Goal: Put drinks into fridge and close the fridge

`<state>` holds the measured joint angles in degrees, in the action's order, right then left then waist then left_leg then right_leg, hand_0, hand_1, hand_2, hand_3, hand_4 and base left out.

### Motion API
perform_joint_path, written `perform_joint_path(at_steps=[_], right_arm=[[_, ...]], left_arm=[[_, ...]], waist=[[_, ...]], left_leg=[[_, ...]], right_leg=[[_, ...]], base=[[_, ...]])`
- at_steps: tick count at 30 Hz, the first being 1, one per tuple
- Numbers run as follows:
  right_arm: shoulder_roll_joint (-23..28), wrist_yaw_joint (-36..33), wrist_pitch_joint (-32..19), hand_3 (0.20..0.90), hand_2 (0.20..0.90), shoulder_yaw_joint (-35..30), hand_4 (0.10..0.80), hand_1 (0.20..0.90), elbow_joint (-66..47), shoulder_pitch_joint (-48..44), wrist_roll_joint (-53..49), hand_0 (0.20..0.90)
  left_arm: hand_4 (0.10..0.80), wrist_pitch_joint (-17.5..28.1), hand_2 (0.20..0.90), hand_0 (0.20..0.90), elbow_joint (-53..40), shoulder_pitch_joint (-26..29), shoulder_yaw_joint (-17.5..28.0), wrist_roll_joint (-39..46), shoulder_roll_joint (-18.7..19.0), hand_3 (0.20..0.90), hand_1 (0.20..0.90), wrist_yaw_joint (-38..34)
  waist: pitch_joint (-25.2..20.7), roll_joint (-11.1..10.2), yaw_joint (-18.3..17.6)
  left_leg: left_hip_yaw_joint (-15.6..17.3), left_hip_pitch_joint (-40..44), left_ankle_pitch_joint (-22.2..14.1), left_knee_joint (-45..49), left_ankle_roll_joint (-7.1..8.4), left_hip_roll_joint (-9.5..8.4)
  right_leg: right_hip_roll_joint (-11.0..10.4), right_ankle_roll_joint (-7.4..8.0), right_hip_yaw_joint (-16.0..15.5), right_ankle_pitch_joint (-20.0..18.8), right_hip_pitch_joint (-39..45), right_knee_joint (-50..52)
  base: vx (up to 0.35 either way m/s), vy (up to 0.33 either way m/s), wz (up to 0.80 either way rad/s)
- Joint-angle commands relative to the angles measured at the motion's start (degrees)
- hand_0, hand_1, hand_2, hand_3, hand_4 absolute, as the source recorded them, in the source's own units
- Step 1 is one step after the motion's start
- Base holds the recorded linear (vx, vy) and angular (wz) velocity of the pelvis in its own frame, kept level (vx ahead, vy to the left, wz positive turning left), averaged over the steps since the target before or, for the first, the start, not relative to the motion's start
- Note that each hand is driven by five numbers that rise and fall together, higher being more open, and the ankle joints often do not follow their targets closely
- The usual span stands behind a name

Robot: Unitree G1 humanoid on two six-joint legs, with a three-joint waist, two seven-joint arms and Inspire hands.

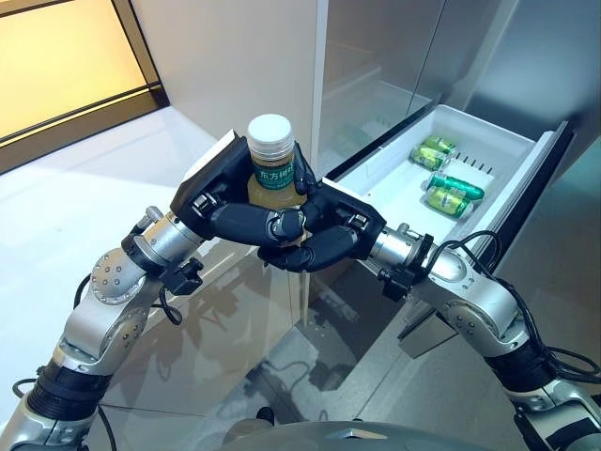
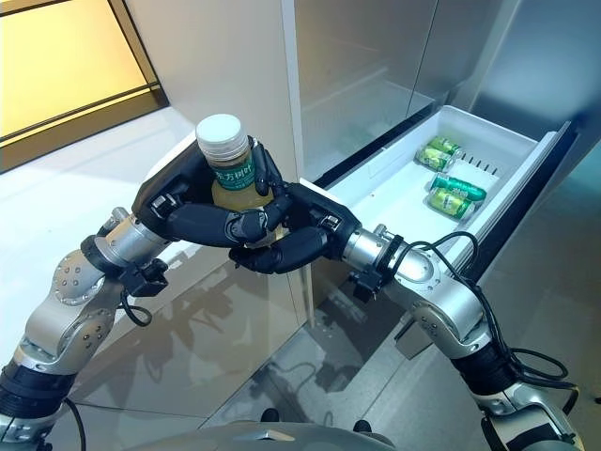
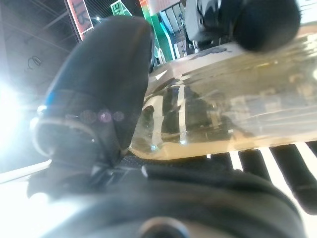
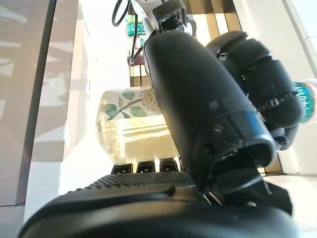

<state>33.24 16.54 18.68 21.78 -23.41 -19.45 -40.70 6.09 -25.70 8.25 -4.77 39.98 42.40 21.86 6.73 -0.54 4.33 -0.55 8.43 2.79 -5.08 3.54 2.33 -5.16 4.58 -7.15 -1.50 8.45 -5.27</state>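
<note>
A: Where do we have the bottle (image 1: 270,167) right now?

B: Up in the air, upright, in front of the fridge (image 1: 376,66) and just left of its pulled-out drawer (image 1: 488,127). It is a clear bottle of pale yellow drink with a white cap (image 1: 269,132) and a green label — cap and shoulder stand clear above our fingers.

A: Which hand has it?

B: The left. Our left hand (image 1: 218,193) comes in from the left with its fingers curled round the body of the bottle; in the left wrist view the thumb (image 3: 94,99) lies against the clear wall and the fingers wrap the other side. Our right hand (image 1: 324,230) meets it from the right, fingers still open round the lower part and starting to close — the right wrist view shows the thumb (image 4: 208,104) over the bottle's side and the base near the palm.

A: So the two hands touch?

B: Their fingers overlap beneath the label, yes, with the bottle between them.

A: And the drawer?

B: It is a white drawer, slid out toward the right of us, its dark front panel at the far right. Four green drinks (image 1: 447,186) lie on their sides in it, near the back half, close together. The rest of its white floor is bare.

A: The fridge itself?

B: Grey, glossy panels above the drawer.
</note>
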Motion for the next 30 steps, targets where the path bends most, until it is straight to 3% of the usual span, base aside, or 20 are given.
perform_joint_path(at_steps=[1, 17, 18, 19, 20, 21, 30], right_arm=[[-4.00, 0.69, -4.80, 0.200, 0.300, 2.05, 0.100, 0.300, -2.95, -9.02, -5.18, 0.300], [-3.82, 0.00, -5.43, 0.200, 0.300, 2.31, 0.100, 0.300, -2.69, -10.19, -5.17, 0.300], [-3.84, 0.00, -5.47, 0.200, 0.300, 2.27, 0.100, 0.300, -2.65, -10.30, -5.18, 0.300], [-3.95, 0.15, -5.78, 0.200, 0.300, 2.19, 0.100, 0.300, -2.56, -10.18, -4.87, 0.300], [-3.94, 0.09, -5.86, 0.200, 0.300, 2.16, 0.100, 0.300, -2.58, -10.18, -4.82, 0.300], [-3.86, -0.09, -5.94, 0.200, 0.300, 2.05, 0.100, 0.300, -2.68, -10.26, -4.89, 0.300], [-2.85, 0.05, -8.02, 0.200, 0.300, -0.18, 0.100, 0.300, -2.82, -10.11, -4.81, 0.300]], left_arm=[[0.100, 5.39, 0.300, 0.300, -2.53, 11.48, 0.89, 7.11, -0.38, 0.200, 0.300, -1.53], [0.100, 5.61, 0.300, 0.300, -2.38, 11.38, 1.39, 6.64, -0.10, 0.200, 0.300, -1.21], [0.202, 5.64, 0.387, 0.387, -2.34, 11.42, 1.36, 6.51, -0.12, 0.302, 0.387, -1.11], [0.394, 5.69, 0.552, 0.552, -2.36, 11.37, 1.43, 6.18, -0.10, 0.494, 0.552, -1.26], [0.734, 5.67, 0.844, 0.844, -2.39, 11.37, 1.47, 6.12, -0.09, 0.834, 0.844, -1.29], [0.800, 5.60, 0.900, 0.900, -2.46, 11.38, 1.64, 5.96, -0.05, 0.900, 0.900, -1.43], [0.800, 7.58, 0.900, 0.900, -1.62, 10.12, 4.43, 5.49, 1.06, 0.900, 0.900, -2.87]], waist=[[-5.57, -1.06, -0.94], [-5.64, -1.09, -0.62], [-5.62, -1.09, -0.62], [-5.65, -1.05, -0.64], [-5.66, -1.05, -0.64], [-5.67, -1.06, -0.63], [-5.78, -1.03, -0.51]], left_leg=[[-3.27, -0.63, -2.42, 0.08, -5.02, -6.18], [-3.44, -0.70, -2.37, 0.08, -5.03, -6.25], [-3.44, -0.69, -2.36, 0.08, -5.04, -6.25], [-3.44, -0.66, -2.38, 0.08, -5.04, -6.23], [-3.43, -0.65, -2.39, 0.08, -5.05, -6.22], [-3.39, -0.63, -2.42, 0.08, -5.07, -6.21], [-3.43, -0.80, -2.33, 0.08, -5.02, -6.20]], right_leg=[[3.24, -1.28, 0.73, -0.35, -0.75, 1.76], [3.16, -1.33, 0.45, -0.39, -0.73, 1.75], [3.16, -1.33, 0.45, -0.41, -0.73, 1.76], [3.16, -1.33, 0.46, -0.41, -0.73, 1.77], [3.17, -1.33, 0.46, -0.41, -0.72, 1.76], [3.16, -1.32, 0.47, -0.40, -0.69, 1.73], [3.24, -1.36, 0.45, -0.45, -0.78, 1.69]], base=[[0.000, 0.000, 0.00], [0.000, 0.000, 0.00], [0.000, 0.000, 0.00], [0.000, 0.000, 0.00], [0.000, 0.000, 0.00], [0.000, 0.000, 0.00], [0.000, 0.000, 0.00]])
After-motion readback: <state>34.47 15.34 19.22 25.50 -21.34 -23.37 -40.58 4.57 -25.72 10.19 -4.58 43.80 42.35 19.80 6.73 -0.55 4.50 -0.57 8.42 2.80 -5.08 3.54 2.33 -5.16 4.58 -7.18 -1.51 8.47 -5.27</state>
